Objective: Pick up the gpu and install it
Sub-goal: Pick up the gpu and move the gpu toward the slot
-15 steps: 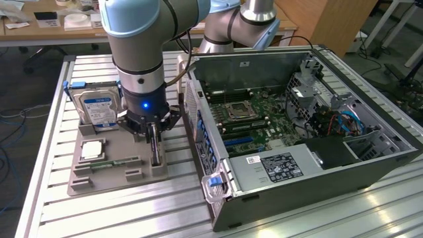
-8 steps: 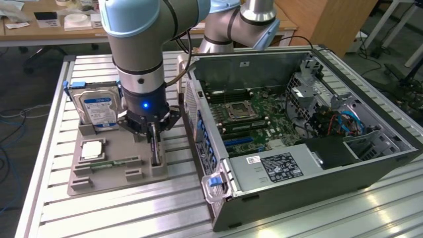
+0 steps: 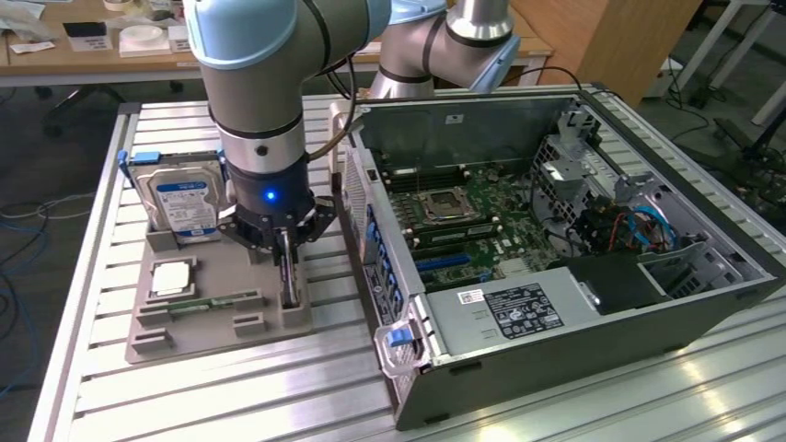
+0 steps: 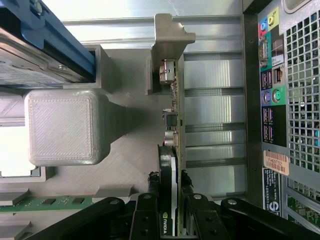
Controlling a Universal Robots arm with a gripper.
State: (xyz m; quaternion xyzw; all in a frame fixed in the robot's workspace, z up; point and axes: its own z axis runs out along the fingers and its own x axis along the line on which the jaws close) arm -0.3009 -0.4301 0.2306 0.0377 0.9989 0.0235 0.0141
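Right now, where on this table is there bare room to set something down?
Bare slats lie along the table's near edge, before the grey tray, and at the near corner beside the case on the exterior view's right. It is crowded between tray and case, where the tool is at the gpu.

table: glossy ribbed metal | fixture: matt rough plastic | gpu: metal bracket

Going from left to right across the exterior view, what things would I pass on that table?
hard drive → gpu, standing on edge in the grey holder → open computer case
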